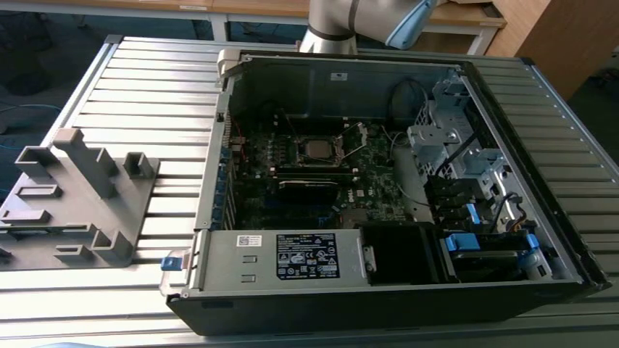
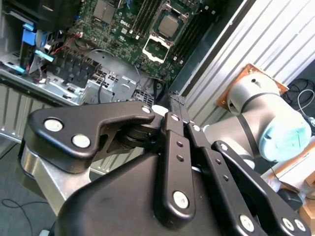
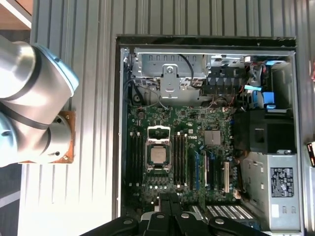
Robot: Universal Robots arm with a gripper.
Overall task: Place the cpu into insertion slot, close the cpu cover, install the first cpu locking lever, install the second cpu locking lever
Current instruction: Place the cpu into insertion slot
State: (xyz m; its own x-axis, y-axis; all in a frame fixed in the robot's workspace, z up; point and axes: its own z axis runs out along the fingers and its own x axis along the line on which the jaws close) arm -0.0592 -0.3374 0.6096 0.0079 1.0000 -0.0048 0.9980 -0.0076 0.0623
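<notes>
Black jaws pressed tight together, gripping nothing, up high over the big open black computer case (image 1: 387,312) on the ribbed grey metal tabletop (image 1: 145,94). Down inside, on the green board (image 3: 192,118), small flat square silver-grey cpu (image 3: 157,155) lying in its slot. Silvery metal cpu cover (image 3: 158,132) with the square hole flipped open just beside it. Grey plastic stand (image 1: 77,196) resting on the tabletop, at the exterior view's left of the case.

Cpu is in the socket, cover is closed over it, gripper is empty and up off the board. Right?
No: the cover is open, swung back beside the socket, as the first wrist view shows. The cpu is in the socket, and the gripper is empty and up off the board.
</notes>
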